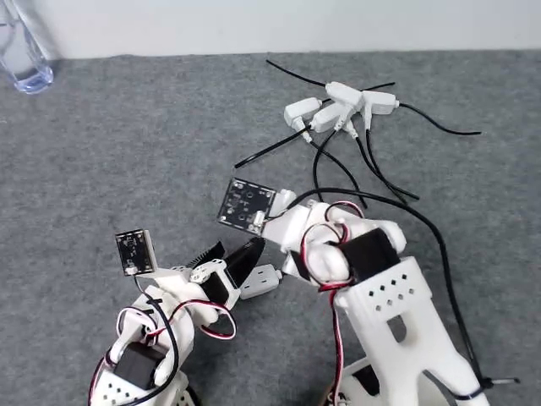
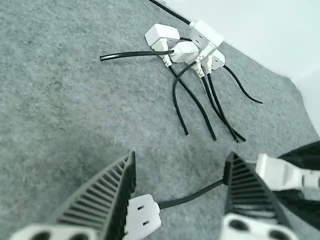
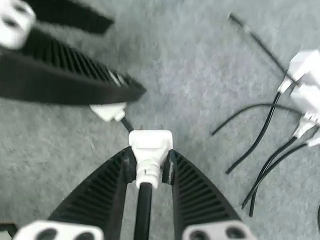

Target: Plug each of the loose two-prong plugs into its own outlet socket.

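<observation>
Clamping the plug (image 3: 150,142) by its flat sides, the right gripper (image 3: 150,156) holds it with the cord trailing back between its fingers. The socket (image 2: 142,216) lies on the table (image 2: 60,100) below one finger of the left gripper (image 2: 181,160), whose jaws stand wide apart. Both pieces look like light, hard, slick plastic, so grip the socket's body too, because its stiff cord may drag it.

grey felt table cover (image 1: 101,152), clear container (image 1: 21,55) at far corner, white wall (image 1: 254,25)
</observation>
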